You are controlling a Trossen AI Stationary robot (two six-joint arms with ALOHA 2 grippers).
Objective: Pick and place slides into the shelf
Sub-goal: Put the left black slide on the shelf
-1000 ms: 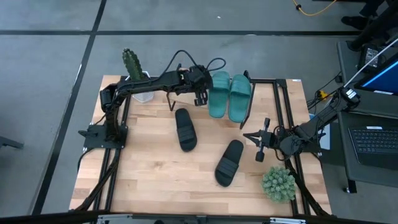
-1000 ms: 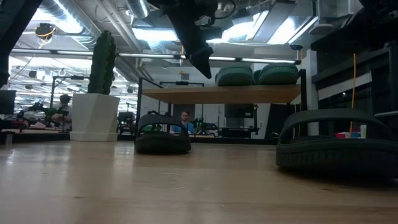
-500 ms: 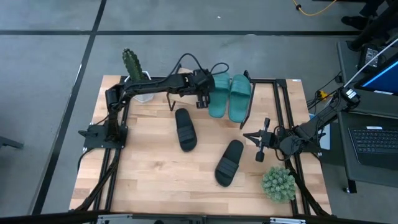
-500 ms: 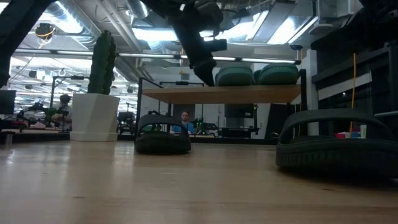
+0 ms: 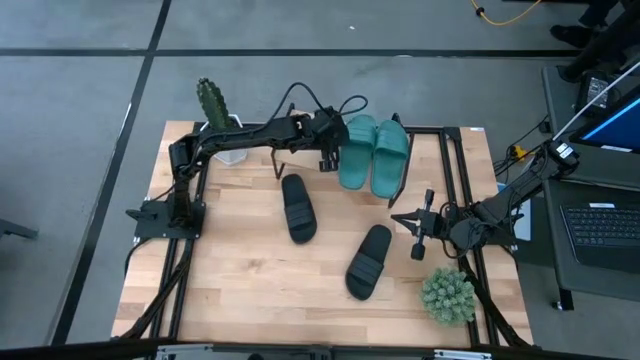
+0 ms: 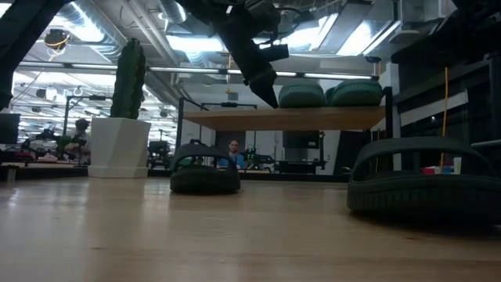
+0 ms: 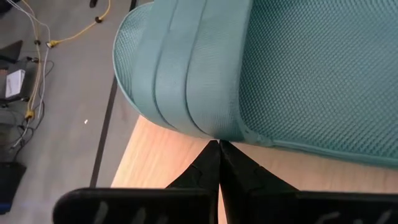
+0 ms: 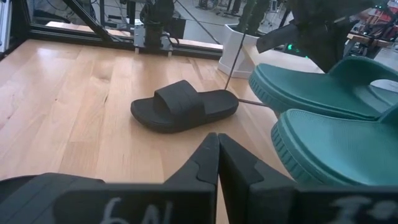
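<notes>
Two teal slides (image 5: 355, 150) (image 5: 388, 155) lie side by side on the shelf (image 6: 282, 119) at the far middle of the table. My left gripper (image 5: 330, 152) is shut, and its tips stand at the left teal slide's side (image 7: 186, 68). Two black slides rest sole-down on the tabletop, one (image 5: 297, 207) in the middle and one (image 5: 368, 260) nearer the front right. My right gripper (image 5: 395, 216) waits shut at the table's right, above the tabletop, with nothing in it. My left gripper's shut fingertips (image 7: 219, 149) touch the left teal slide's outer side edge where the strap meets the sole (image 7: 214, 132). They come from the table's left, slanting down. The slide rests sole-down on the shelf board, beside the other teal slide.
A cactus in a white pot (image 5: 213, 105) stands at the far left. A bushy green plant (image 5: 447, 295) stands at the near right corner. A black metal frame (image 5: 455, 180) runs along the table's edges, and a laptop (image 5: 600, 230) sits beyond the right edge.
My left gripper, shut, has gone toward the table's right and a little down, against the left teal slide. Both teal slides have moved a little toward the right along with the shelf.
</notes>
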